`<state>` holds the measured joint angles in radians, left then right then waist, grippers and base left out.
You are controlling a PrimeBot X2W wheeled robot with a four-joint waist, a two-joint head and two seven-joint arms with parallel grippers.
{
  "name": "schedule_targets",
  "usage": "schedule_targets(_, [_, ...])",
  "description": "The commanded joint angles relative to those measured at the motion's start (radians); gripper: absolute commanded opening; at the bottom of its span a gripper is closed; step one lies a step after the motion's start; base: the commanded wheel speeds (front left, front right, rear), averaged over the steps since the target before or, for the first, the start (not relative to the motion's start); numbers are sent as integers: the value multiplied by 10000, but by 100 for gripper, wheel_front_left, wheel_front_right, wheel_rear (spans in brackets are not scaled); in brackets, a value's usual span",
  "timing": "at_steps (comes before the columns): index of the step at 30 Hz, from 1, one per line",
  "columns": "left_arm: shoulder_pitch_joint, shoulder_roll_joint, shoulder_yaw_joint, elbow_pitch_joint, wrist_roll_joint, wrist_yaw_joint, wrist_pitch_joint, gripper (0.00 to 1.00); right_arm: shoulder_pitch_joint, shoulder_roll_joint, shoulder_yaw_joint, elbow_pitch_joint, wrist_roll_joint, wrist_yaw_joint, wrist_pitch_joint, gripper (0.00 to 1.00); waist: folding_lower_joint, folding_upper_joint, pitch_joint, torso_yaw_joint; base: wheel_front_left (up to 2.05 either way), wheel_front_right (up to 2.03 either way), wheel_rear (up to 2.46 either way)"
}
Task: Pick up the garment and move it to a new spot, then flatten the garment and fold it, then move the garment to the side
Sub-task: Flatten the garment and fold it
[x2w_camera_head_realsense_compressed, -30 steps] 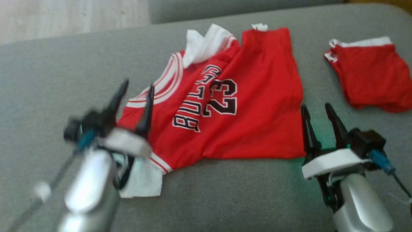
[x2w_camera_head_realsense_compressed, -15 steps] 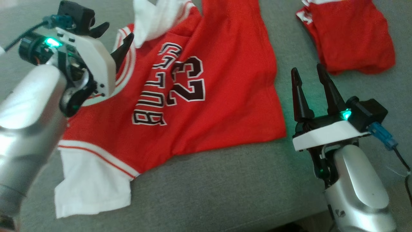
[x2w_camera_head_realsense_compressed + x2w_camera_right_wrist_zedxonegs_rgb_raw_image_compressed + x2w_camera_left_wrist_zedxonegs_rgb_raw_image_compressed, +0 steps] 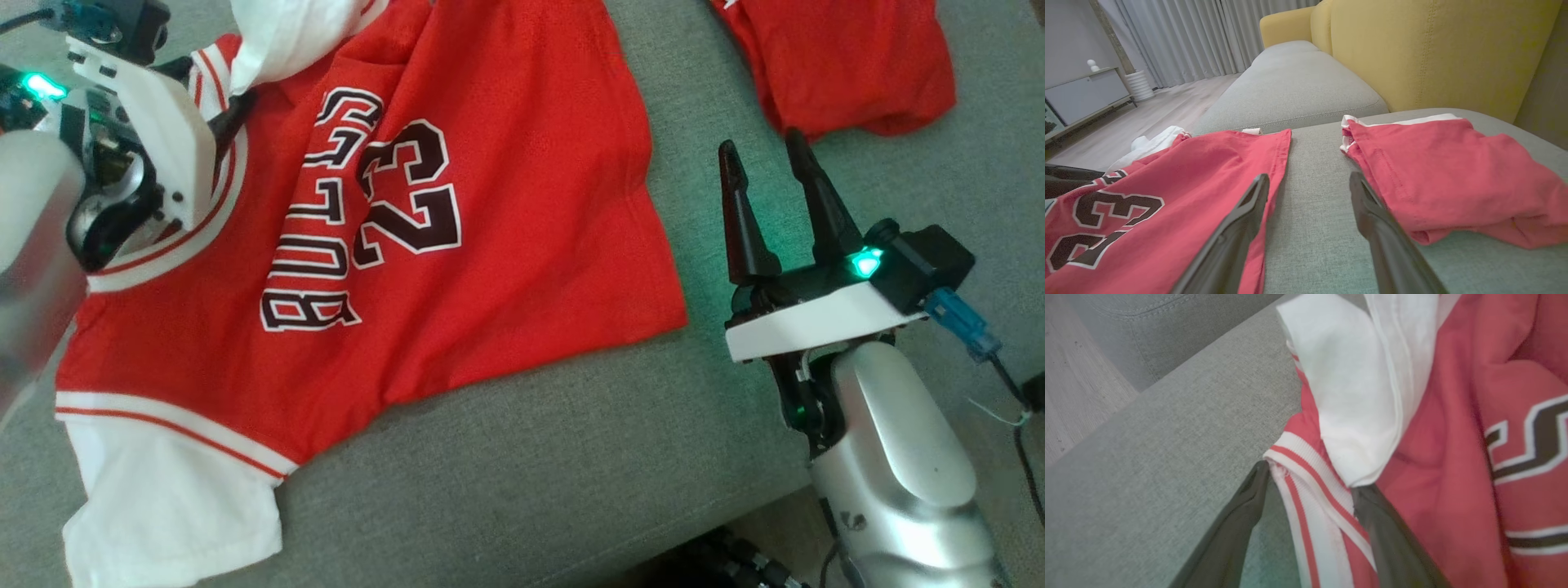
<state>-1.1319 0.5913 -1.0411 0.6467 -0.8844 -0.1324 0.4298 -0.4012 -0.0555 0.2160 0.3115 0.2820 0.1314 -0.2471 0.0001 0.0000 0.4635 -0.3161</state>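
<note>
The garment (image 3: 506, 269) is a red jersey with white sleeves and "BULLS 23" on its chest, spread on the grey sofa cushion (image 3: 531, 457). My left gripper (image 3: 208, 90) is at its collar, at the upper left of the head view. In the left wrist view the left gripper (image 3: 1310, 477) stands open, and the striped collar band (image 3: 1306, 477) lies between its two fingers. A white sleeve (image 3: 1347, 396) is folded over just beyond them. My right gripper (image 3: 760, 145) is open and holds nothing, over bare cushion just right of the jersey's hem. The right wrist view shows the right gripper (image 3: 1308, 179) between the hem (image 3: 1274, 171) and the shorts.
Folded red shorts (image 3: 841, 65) with a white waistband lie at the far right of the cushion. The cushion's front edge (image 3: 735, 506) runs past my right arm. A yellow backrest (image 3: 1433, 53) rises behind, and a wooden floor (image 3: 1147, 118) and a low cabinet (image 3: 1081, 94) lie beyond the sofa.
The head camera has tipped down and shifted. My left gripper has gone from the jersey's near sleeve up to its collar. The right gripper has stayed open beside the hem.
</note>
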Motion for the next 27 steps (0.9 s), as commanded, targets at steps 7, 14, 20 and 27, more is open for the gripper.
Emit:
schedule_targets(7, [-700, 305, -312, 310, -463, 18, 315, 81, -119, 52, 181, -350, 77, -7, -119, 100, -1, 0, 91, -83, 0, 0, 0])
schedule_targets(14, [-1197, 348, -372, 829, -561, 120, -405, 0, -151, 52, 86, -464, -7, -7, -133, 100, -1, 0, 182, -19, 0, 0, 0])
schedule_targets(20, [-1759, 145, 260, 2060, -366, 1007, -2128, 0, -183, 53, 39, -549, -113, -7, -137, 100, -1, 0, 310, 142, 0, 0, 0])
schedule_targets(27, [-2299, 53, 787, 3332, -262, 1763, -3773, 0, -229, 53, 35, -573, -239, -7, -125, 100, -1, 0, 439, 345, 0, 0, 0])
